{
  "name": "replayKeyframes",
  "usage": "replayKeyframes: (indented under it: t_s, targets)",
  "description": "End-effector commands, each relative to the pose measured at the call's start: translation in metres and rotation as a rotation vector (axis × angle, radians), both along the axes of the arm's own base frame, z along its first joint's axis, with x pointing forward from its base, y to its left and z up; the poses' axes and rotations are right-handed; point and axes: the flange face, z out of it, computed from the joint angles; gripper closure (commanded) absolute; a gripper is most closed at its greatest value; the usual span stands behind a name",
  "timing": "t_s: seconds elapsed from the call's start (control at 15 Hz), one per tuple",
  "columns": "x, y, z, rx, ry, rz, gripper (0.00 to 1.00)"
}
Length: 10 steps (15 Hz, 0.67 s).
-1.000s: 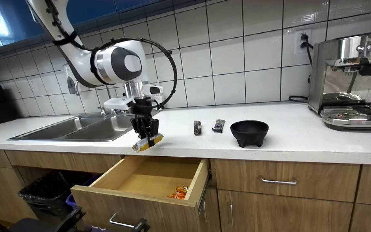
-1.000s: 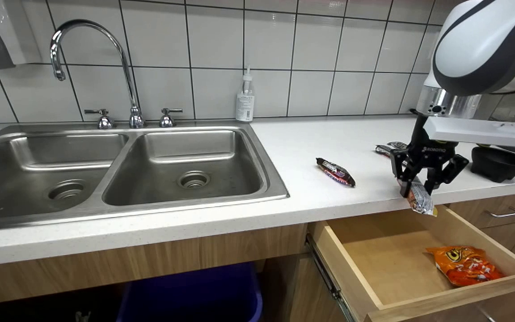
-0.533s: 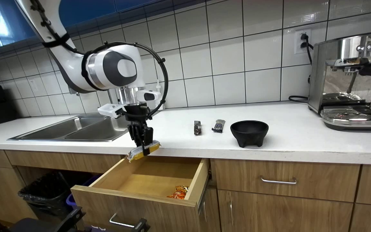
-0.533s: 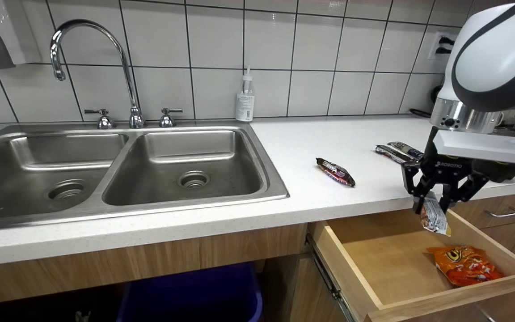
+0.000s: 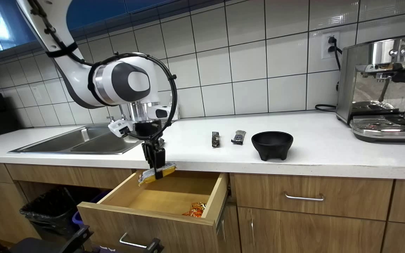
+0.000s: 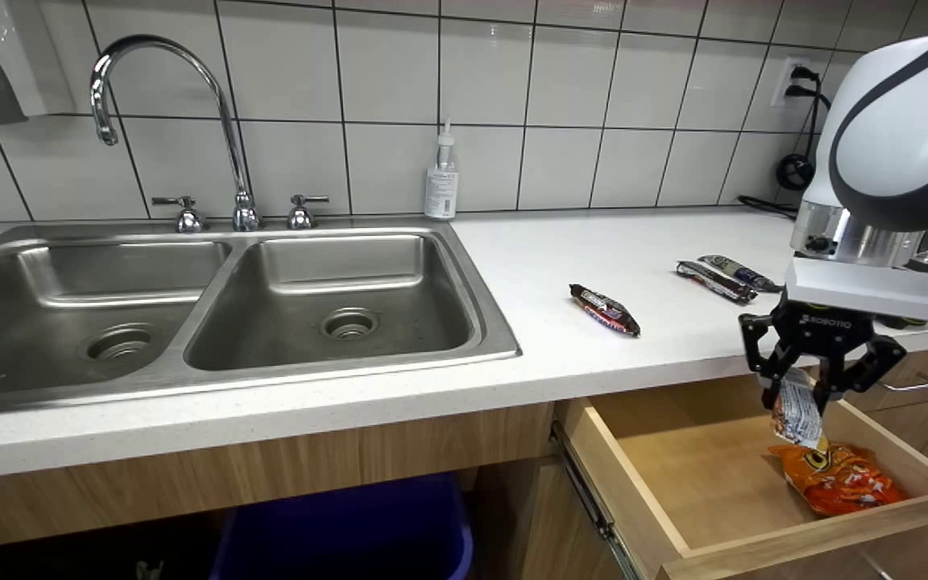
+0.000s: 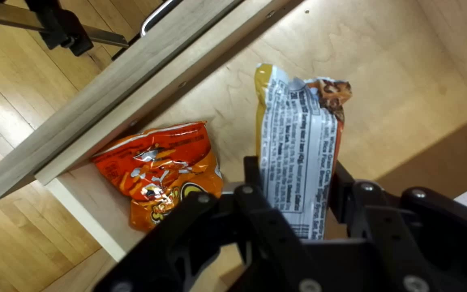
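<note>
My gripper (image 7: 296,182) is shut on a wrapped granola bar (image 7: 298,109), one finger on each long side of it. The printed white back of the wrapper faces the wrist camera, with yellow and brown at its edges. In both exterior views the gripper (image 6: 796,393) points down over the pulled-out wooden drawer (image 6: 689,459), and the bar (image 5: 169,170) hangs at about the height of the drawer's rim, apart from its floor. An orange snack bag (image 6: 843,483) lies inside the drawer near its front corner; in the wrist view that bag (image 7: 164,170) is left of the gripper.
On the white counter (image 5: 195,154) are a dark-wrapped bar (image 6: 605,310), two more small bars (image 5: 216,139) and a black bowl (image 5: 272,144). A double sink (image 6: 351,282) and an espresso machine (image 5: 389,91) flank them. The counter edge overhangs the drawer's back.
The gripper has come down and outward from above the counter edge to over the drawer, with the bar still in it. Drawer and orange bag have not moved.
</note>
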Motion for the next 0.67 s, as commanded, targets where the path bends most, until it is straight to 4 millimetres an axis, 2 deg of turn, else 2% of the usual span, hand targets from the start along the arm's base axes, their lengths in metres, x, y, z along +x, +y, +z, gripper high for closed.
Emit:
replayKeyframes:
  t_s: [0.0, 0.6]
  targets:
    - [0.0, -0.007, -0.007, -0.014, -0.004, -0.071, 0.84]
    - [0.001, -0.02, -0.038, -0.016, 0.05, -0.18, 0.84]
